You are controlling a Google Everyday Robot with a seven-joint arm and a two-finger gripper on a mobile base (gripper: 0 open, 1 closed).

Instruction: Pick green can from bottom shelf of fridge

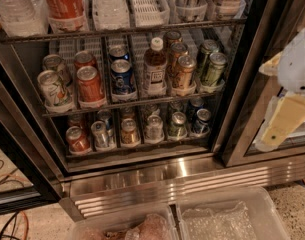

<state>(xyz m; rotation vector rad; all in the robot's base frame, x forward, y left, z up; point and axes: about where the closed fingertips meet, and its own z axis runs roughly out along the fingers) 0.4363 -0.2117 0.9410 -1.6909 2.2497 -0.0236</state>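
A white-capped bottle (pixel 155 66) stands on the middle rack between a dark blue can (pixel 122 76) and tall olive-green cans (pixel 212 66). A red can (pixel 89 84) stands further left. Two clear plastic bins (pixel 227 216) sit on the floor below.

The gripper (pixel 284 119) hangs at right, outside.
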